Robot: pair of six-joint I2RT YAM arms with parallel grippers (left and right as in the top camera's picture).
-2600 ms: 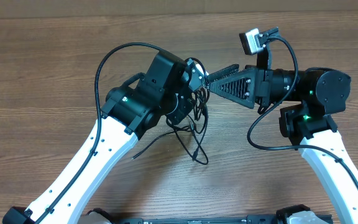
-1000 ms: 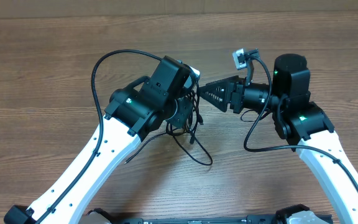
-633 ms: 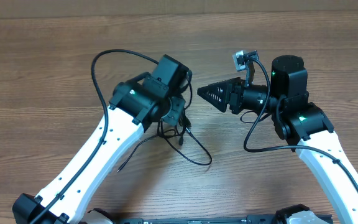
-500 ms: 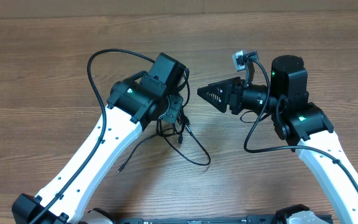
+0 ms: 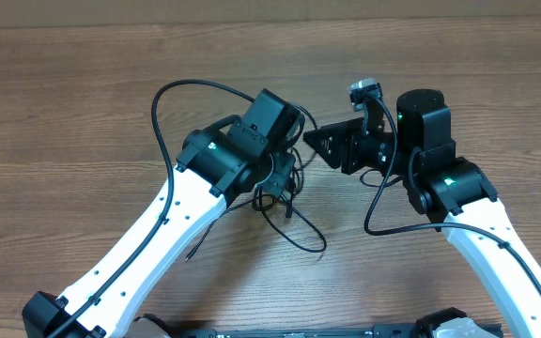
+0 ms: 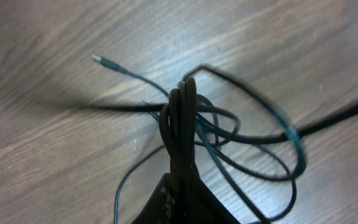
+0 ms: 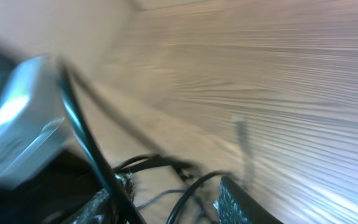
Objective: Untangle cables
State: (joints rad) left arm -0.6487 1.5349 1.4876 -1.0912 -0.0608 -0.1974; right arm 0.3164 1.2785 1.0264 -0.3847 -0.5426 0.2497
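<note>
The cables (image 5: 280, 192) are thin black cords in a small tangled bundle, with one loose strand looping toward the front of the table (image 5: 319, 246). My left gripper (image 5: 283, 172) is shut on the top of the bundle. In the left wrist view the gripper (image 6: 182, 186) pinches several strands, with loops (image 6: 241, 130) hanging below and one plug end (image 6: 101, 60) on the wood. My right gripper (image 5: 310, 143) is open just right of the bundle. In the right wrist view a cable strand (image 7: 194, 183) runs between its spread fingers (image 7: 169, 202).
The wooden table (image 5: 83, 103) lies under both arms. The thick black wire of the left arm (image 5: 172, 89) arcs over its wrist. The right arm's thick wire (image 5: 374, 202) loops beside its forearm. A second thin cable end trails toward the front left (image 5: 193, 250).
My left gripper has held the bundle nearly in place. The right gripper has partly closed and turned, and now sits against the bundle.
</note>
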